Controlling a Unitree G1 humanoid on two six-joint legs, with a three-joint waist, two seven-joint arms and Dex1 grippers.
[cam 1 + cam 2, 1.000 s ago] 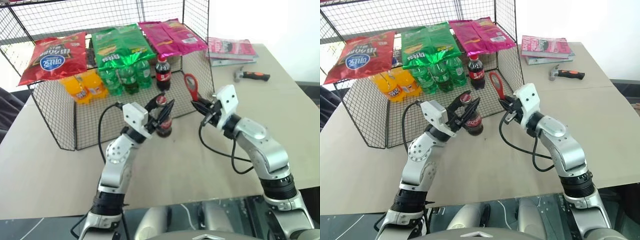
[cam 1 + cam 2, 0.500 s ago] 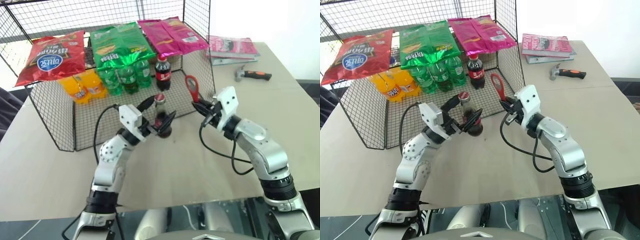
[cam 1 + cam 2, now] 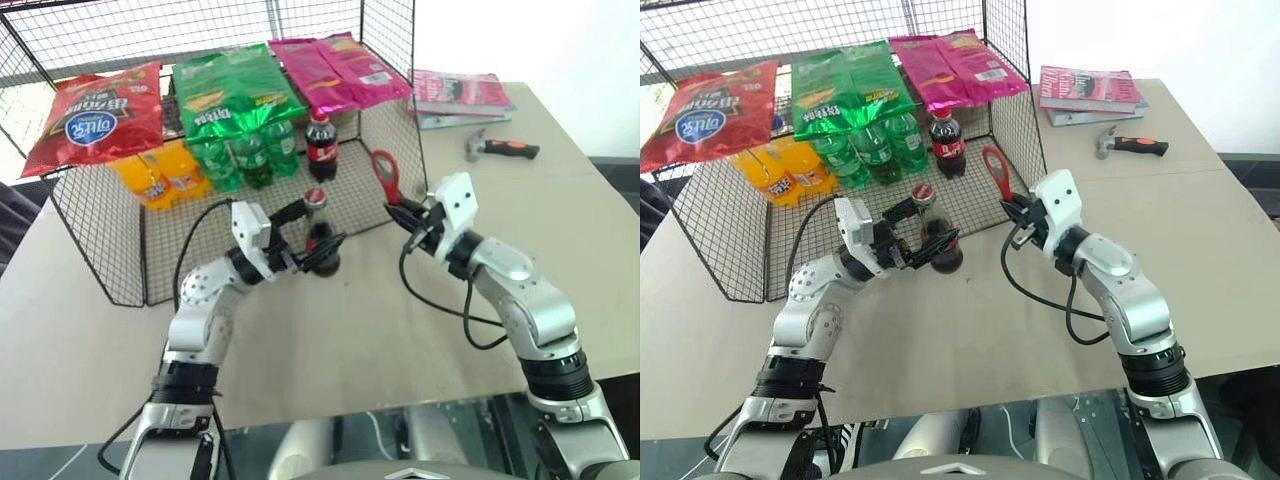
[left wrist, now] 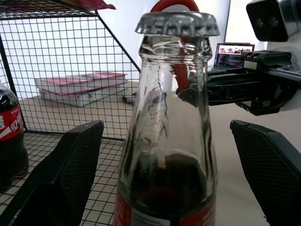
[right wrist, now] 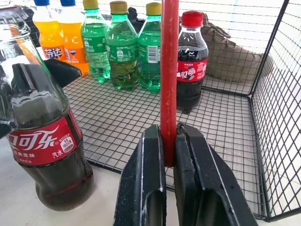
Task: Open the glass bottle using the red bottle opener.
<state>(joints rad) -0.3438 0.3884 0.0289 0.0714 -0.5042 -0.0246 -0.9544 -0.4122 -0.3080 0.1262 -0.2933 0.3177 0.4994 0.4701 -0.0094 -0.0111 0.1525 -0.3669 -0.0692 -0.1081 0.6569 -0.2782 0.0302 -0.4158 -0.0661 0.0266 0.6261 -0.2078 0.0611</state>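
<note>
The glass bottle (image 3: 318, 238) stands upright on the table (image 3: 380, 320), near the open front of the wire basket (image 3: 100, 220). Its metal cap (image 4: 177, 23) is on top, so the bottle is not open yet. The left gripper (image 3: 318, 228) has its two black fingers (image 4: 61, 174) wide apart, one on each side of the bottle, and they do not seem to touch the glass. So nothing is holding the bottle right now. The right gripper (image 3: 396, 213) is a little to the right of the bottle. Its fingers are squeezed together on the handle of the red bottle opener (image 3: 384, 176), and the ring end points up. The opener is near the bottle but does not touch it. So one part looks done: the opener is picked up and brought close. A lot is left, I think. The bottle most likely needs to be held tight so it does not tip, then the ring has to go over the cap and pull it off. Far back in the basket stand a stubby cola bottle (image 3: 321, 148), green bottles (image 3: 245, 158) and orange bottles (image 3: 160, 175).
</note>
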